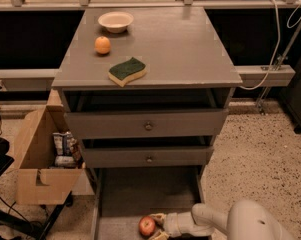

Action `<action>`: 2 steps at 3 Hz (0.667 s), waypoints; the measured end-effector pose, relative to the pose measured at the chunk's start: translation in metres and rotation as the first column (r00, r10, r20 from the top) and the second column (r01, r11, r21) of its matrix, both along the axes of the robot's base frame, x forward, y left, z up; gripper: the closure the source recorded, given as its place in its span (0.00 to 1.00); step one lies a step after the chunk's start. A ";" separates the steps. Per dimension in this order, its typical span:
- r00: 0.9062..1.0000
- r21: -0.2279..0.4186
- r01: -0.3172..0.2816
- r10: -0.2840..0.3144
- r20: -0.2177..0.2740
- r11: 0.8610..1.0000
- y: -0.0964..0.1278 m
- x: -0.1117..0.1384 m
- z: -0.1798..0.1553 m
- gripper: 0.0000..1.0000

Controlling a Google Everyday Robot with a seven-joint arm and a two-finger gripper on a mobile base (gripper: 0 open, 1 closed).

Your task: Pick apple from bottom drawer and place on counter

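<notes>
The red apple [146, 226] lies on the floor of the open bottom drawer [125, 194], near the frame's lower edge. My gripper [157, 226] reaches in from the lower right on a white arm, and its pale fingers [158, 217] are spread open right beside the apple's right side, one above and one below. The counter [180, 44] is the grey-brown top of the cabinet. It carries an orange fruit [102, 45], a white bowl [115, 21] and a green-and-yellow sponge [127, 71].
Two shallower knobbed drawers [148, 126] stand above the bottom drawer, slightly pulled out. An open cardboard box [42, 159] with packets sits on the floor to the left. A white cable [277, 39] hangs at the right by a rail.
</notes>
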State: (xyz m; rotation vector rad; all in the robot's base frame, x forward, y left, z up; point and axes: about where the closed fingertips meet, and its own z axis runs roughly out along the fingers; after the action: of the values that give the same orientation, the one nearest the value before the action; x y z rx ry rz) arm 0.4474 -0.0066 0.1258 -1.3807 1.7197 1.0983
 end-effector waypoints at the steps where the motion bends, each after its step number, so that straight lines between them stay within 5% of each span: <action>1: 0.999 0.011 -0.029 0.029 -0.041 1.000 0.012 -0.009 -0.020 0.50; 2: 0.999 0.013 -0.029 0.029 -0.042 1.000 0.012 -0.009 -0.019 0.72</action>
State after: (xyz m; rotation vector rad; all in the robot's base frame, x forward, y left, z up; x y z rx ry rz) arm 0.4387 0.0058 0.1063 -1.3880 1.7246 1.1596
